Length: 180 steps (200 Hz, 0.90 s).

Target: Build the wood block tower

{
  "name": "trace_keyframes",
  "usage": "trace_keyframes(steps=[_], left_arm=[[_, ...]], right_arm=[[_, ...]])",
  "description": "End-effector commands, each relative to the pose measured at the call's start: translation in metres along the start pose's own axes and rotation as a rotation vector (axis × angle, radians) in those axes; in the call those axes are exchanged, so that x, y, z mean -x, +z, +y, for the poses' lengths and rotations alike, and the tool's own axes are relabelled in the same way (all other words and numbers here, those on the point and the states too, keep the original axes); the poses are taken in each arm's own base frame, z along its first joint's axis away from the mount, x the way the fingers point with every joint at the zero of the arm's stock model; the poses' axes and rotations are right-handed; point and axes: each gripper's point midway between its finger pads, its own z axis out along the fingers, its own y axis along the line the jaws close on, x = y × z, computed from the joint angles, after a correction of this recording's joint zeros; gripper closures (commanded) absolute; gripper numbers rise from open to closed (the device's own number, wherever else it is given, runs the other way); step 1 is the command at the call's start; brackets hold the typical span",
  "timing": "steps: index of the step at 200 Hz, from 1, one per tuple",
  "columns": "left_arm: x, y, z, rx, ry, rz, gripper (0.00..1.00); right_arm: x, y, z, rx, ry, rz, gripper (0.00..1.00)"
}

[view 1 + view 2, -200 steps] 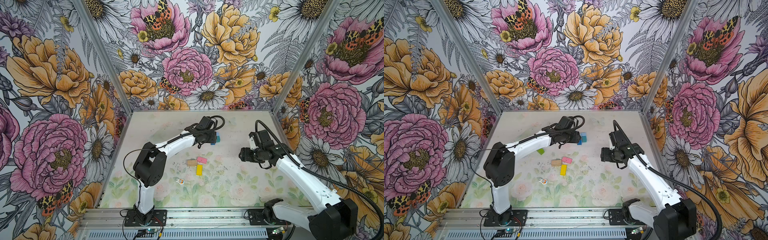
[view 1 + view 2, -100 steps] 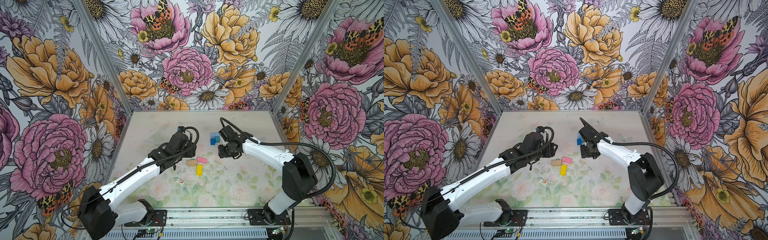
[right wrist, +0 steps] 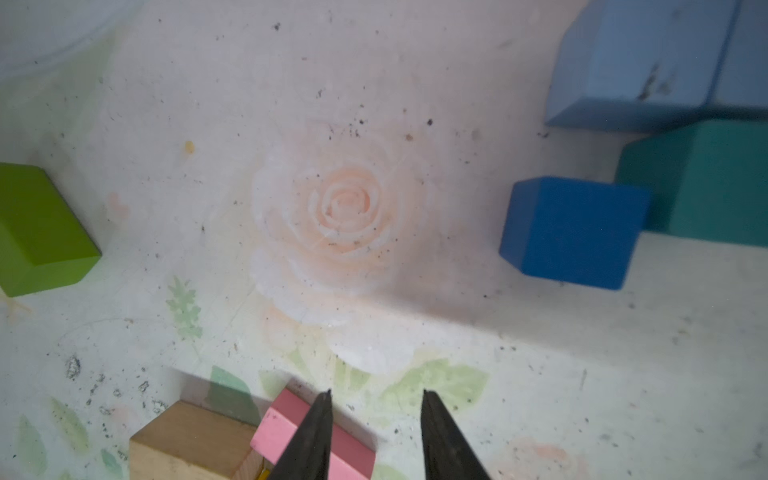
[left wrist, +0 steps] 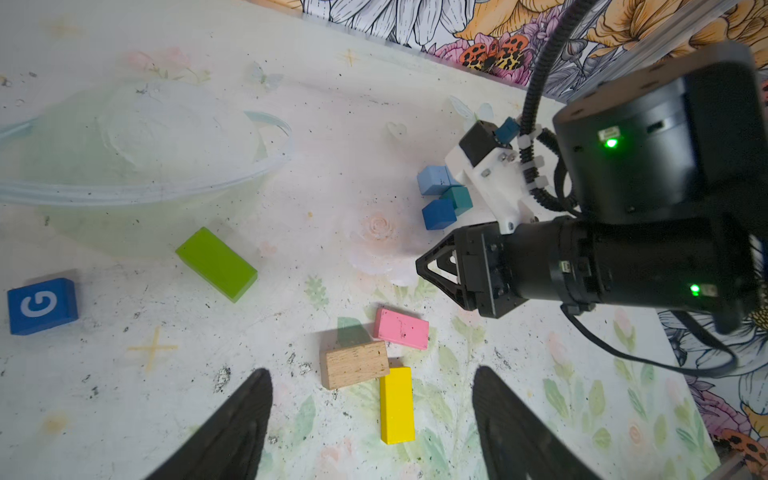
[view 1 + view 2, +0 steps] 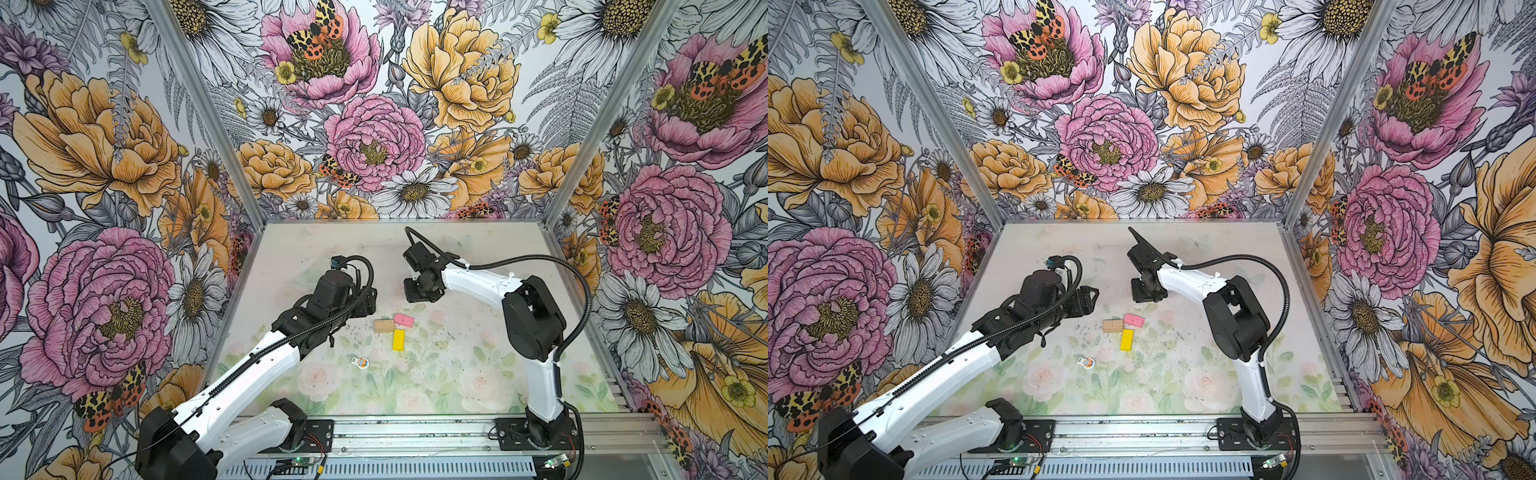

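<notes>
Left gripper [image 4: 370, 432]: fingers spread wide, nothing between them, poised over the bare-wood oblong brick [image 4: 354, 364] and yellow oblong brick [image 4: 397, 405].
Right gripper [image 3: 374, 436]: a narrow gap between the fingers, empty; one finger overlaps the pink oblong brick [image 3: 282, 432].
Cubes: light blue cube [image 4: 434, 179], teal cube [image 4: 459, 198] and dark blue cube [image 4: 438, 214] huddle together on the table, hidden behind the arm in both top views.
Green oblong brick [image 4: 216, 264]: lying apart, cut off in the right wrist view.
Tower: nothing stacked.
</notes>
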Motion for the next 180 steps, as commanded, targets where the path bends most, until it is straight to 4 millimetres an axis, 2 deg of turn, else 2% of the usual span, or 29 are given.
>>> trace_keyframes(steps=[1, 97, 180], left_arm=[[0.008, 0.002, -0.008, -0.032, 0.015, -0.006, 0.22], [0.017, 0.001, -0.012, -0.039, 0.012, -0.021, 0.22], [0.018, 0.003, -0.011, -0.033, 0.013, -0.017, 0.23]], right_arm=[[0.012, 0.008, -0.001, -0.010, 0.003, -0.007, 0.62], [0.031, 0.017, -0.029, -0.095, 0.000, -0.002, 0.63], [0.038, 0.022, -0.035, -0.093, 0.001, 0.005, 0.63]])
